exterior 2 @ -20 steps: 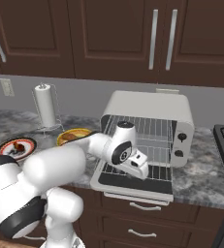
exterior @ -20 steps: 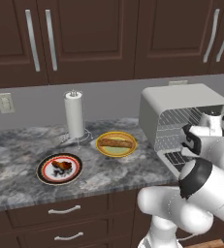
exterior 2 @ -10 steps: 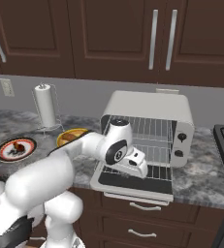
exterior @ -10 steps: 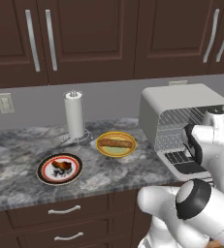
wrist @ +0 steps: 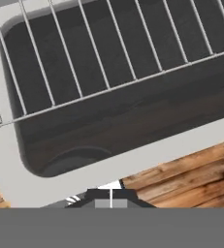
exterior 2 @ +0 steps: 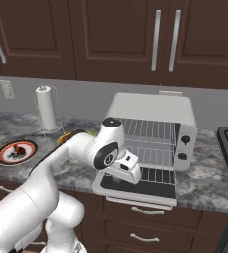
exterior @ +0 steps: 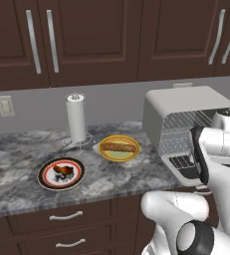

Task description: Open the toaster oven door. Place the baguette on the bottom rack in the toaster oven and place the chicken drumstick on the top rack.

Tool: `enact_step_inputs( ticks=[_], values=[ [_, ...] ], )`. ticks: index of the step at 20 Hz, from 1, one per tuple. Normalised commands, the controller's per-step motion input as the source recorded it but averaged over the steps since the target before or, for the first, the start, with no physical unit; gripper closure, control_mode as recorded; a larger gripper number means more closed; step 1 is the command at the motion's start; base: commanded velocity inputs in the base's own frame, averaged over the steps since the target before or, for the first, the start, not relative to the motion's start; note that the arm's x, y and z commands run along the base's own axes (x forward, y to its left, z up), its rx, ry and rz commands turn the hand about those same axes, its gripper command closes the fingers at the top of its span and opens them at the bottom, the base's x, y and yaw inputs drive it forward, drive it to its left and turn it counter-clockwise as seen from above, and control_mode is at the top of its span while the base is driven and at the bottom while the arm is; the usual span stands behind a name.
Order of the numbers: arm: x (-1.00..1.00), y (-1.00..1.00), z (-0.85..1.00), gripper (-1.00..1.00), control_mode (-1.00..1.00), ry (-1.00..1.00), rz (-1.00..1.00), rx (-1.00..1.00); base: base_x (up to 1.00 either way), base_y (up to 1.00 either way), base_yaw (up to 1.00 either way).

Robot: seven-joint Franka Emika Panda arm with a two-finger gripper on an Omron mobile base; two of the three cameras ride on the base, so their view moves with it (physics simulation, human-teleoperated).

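The toaster oven door is down flat, sticking out over the front edge of the counter, and its dark glass faces up. Behind it the white toaster oven stands wide open. I can see the top rack and the bottom rack inside — both are thin silver wires with nothing on them.

My claw is pressed together and pinches nothing. It hangs just over the door's white frame, looking down at the glass and a rack edge, with wood floor past the rim.

The baguette lies on a yellow plate left of the oven. The chicken drumstick sits on a red-rimmed plate further left, near the counter's front.

A paper towel roll stands upright behind the plates. The counter is grey speckled stone — dark brown cabinets hang above and drawers run below. A wall outlet is on the grey wall.
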Motion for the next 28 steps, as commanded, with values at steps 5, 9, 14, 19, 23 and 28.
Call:
enact_step_inputs(
  ticks=[5,9,14,19,23,28],
  values=[
    [-0.16,0.57,0.14,1.0,-1.0,-0.02,0.0,0.0,0.0,0.0,0.0],
    [-0.19,0.69,0.04,1.0,-1.0,-0.08,-0.05,0.03,0.0,0.0,0.0],
    [-0.1,0.75,0.01,1.0,-1.0,-0.05,-0.12,-0.12,0.0,0.0,0.0],
    [-0.03,0.33,0.01,1.0,-1.0,-0.02,-0.07,-0.17,0.0,0.0,0.0],
    [0.04,0.04,0.01,1.0,-1.0,0.02,0.0,0.0,0.0,0.0,0.0],
    [0.11,0.07,0.07,1.0,-1.0,0.1,0.0,0.0,0.0,0.0,0.0]
  ],
)
